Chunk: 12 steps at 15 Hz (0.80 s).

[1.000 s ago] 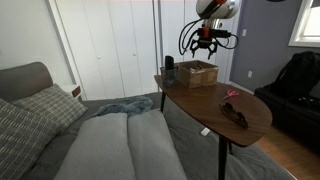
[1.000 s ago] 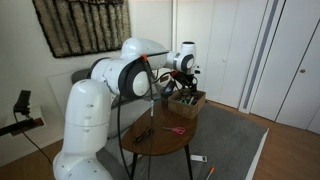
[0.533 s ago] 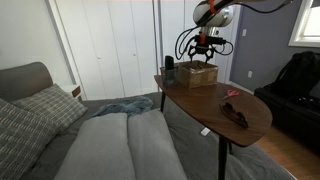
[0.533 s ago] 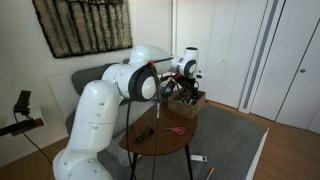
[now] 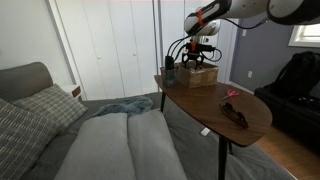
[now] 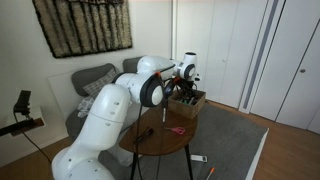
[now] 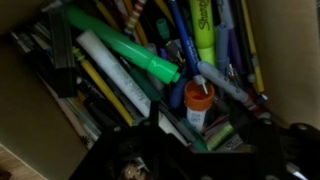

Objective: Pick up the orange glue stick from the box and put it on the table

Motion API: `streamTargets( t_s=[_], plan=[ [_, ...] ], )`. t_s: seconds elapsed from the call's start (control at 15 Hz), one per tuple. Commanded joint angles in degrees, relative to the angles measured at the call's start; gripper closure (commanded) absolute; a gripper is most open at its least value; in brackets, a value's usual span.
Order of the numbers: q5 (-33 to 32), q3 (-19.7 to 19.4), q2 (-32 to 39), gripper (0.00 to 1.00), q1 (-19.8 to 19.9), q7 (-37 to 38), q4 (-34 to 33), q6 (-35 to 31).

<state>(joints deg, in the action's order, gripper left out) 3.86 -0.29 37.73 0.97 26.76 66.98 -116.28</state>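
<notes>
The tan box (image 5: 201, 76) stands at the far end of the brown oval table (image 5: 212, 107); it also shows in the exterior view from the other side (image 6: 191, 101). My gripper (image 5: 199, 59) hangs just above the box opening. In the wrist view the box is full of pens and markers, and the orange glue stick (image 7: 198, 103), with an orange cap and white body, lies among them. My gripper (image 7: 205, 138) is open, its dark fingers on either side of the stick and just short of it. The stick is hidden in both exterior views.
A dark cup (image 5: 169, 68) stands beside the box. A small flat red item (image 5: 231, 95) and a dark blackish item (image 5: 238, 116) lie on the table nearer the camera. A green highlighter (image 7: 125, 45) and several pens crowd the stick. A grey sofa (image 5: 110, 140) borders the table.
My gripper has come down from well above the box to its opening, shifting slightly toward the cup side. Nothing on the table has moved.
</notes>
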Motion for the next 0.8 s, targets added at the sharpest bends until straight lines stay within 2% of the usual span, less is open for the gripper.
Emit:
streamTargets(
  t_s=[0.0, 0.07, 0.13, 0.33, 0.4, 0.53, 0.67, 0.73],
  plan=[
    [1.18, -1.14, 4.88, 0.26, -1.36, 1.38, -8.22, 4.04],
    [1.13, -1.17, 5.77, 0.3, -1.47, 1.53, -9.35, 4.81],
    [1.02, -1.22, 6.46, 0.4, -1.6, 1.74, -10.28, 5.68],
    [0.8, -1.48, 8.13, 0.47, -1.82, 2.27, -12.82, 8.23],
    [0.54, -1.68, 8.28, 0.71, -1.96, 2.59, -13.13, 8.83],
    [0.25, -2.13, 8.17, 0.75, -2.05, 3.01, -13.62, 9.56],
    [-0.41, -1.66, 8.0, 0.91, -1.55, 3.79, -13.66, 10.08],
    [-0.17, -1.49, 7.27, 0.95, -1.55, 3.91, -13.24, 10.12]
  ],
)
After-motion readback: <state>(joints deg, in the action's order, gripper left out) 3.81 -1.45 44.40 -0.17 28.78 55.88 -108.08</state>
